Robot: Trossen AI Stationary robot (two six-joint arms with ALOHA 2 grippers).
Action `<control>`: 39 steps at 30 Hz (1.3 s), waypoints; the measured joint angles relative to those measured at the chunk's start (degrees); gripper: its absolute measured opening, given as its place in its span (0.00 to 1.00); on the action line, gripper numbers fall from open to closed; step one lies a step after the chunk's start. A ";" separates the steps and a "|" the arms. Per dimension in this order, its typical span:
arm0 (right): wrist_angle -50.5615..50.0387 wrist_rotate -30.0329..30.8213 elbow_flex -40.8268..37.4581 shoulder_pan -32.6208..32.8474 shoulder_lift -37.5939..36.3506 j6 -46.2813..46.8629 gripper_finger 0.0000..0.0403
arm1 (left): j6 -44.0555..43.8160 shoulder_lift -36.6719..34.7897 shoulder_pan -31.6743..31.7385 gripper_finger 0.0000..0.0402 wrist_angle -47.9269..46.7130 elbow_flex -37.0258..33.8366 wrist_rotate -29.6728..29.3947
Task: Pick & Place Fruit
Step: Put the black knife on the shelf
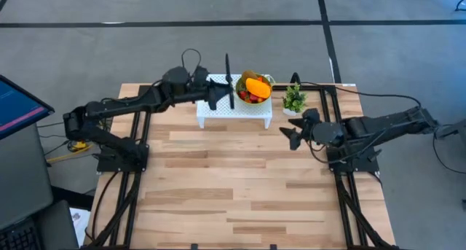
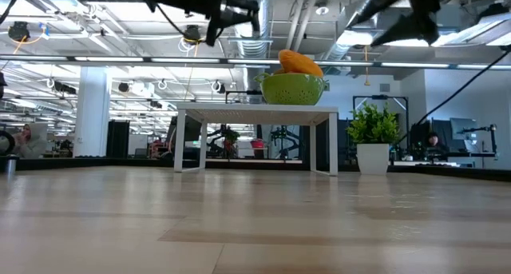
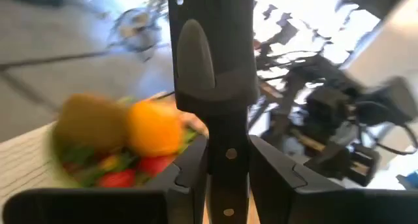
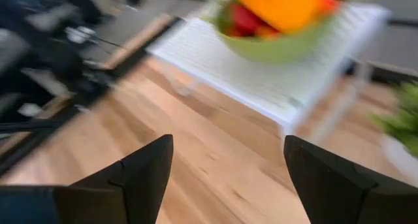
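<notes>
bare wood under the spread right claw point(image 1: 290, 135); left claw point(image 1: 218, 97) clenched on knife point(image 1: 228, 80)

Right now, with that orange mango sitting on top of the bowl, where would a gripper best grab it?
Probably from above, across its narrow middle. The mango lies on its side atop the other fruit in the green bowl, its upper side exposed and the bowl's rim blocking a low side approach. The open right gripper is empty.
</notes>
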 joint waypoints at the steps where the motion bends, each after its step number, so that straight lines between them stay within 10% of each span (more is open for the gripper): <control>1: -2.94 -0.02 -0.01 -0.64 -0.54 1.99 0.71 | -0.65 -0.03 1.00 0.21 -1.79 0.20 -0.48; 14: -13.05 -0.43 -0.02 -3.80 0.46 9.66 0.71 | -5.02 0.36 7.26 0.20 -23.36 4.57 -10.48; 39: -13.20 -1.75 -0.02 -3.78 4.31 8.74 0.71 | -13.08 9.62 9.65 0.20 -29.27 4.55 -5.47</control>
